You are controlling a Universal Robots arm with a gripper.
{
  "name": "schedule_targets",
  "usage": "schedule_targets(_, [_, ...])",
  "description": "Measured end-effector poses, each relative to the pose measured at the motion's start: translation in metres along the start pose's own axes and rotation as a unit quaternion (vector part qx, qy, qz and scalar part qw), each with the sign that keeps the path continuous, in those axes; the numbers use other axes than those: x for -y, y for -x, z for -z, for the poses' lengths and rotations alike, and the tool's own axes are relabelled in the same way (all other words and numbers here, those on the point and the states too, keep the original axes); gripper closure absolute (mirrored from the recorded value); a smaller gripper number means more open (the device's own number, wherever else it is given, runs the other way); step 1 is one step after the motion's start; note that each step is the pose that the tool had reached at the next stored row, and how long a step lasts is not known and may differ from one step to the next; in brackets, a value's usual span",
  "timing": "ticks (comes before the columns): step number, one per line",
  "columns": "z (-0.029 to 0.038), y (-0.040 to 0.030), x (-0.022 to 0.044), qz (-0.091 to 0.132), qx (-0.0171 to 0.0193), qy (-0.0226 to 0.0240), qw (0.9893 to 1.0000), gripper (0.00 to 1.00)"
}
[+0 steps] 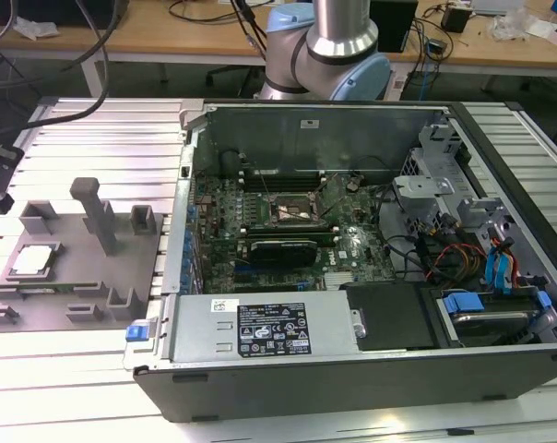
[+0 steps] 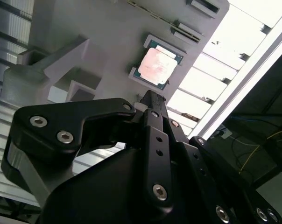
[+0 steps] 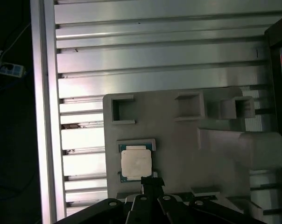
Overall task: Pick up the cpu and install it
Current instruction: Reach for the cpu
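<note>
While the open computer case (image 1: 352,406) stands at the exterior view's right on the slatted desk (image 1: 103,138), the cpu (image 1: 31,261) lies flat in its nest on the grey fixture plate (image 1: 71,263) at the left, well apart from the bare socket (image 1: 292,212). In the second wrist view the gripper (image 2: 150,95), apparently pressed together on nothing, hangs above the cpu (image 2: 156,66). In the first wrist view the gripper (image 3: 149,179) is close to one edge of the cpu (image 3: 136,163), which low corner walls seem to hold square.
</note>
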State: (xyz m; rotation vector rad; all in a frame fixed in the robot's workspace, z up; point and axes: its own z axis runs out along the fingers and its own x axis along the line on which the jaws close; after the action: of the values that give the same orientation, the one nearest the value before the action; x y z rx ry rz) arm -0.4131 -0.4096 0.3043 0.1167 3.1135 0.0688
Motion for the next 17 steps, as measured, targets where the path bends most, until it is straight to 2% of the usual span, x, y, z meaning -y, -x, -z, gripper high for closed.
schedule_targets(3, [-0.0022, 0.0000, 0.0002, 0.000, 0.0003, 0.0002, 1.0000, 0.89])
schedule_targets(8, [-0.0126, -0.0002, 0.0016, 0.000, 0.0001, 0.0000, 1.0000, 0.89])
schedule_targets(11, [-0.0214, -0.0003, 0.0028, 0.000, 0.0001, 0.0000, 1.0000, 0.89])
schedule_targets(17, [-0.0324, -0.0005, 0.0042, 0.000, 0.0000, 0.0000, 1.0000, 0.89])
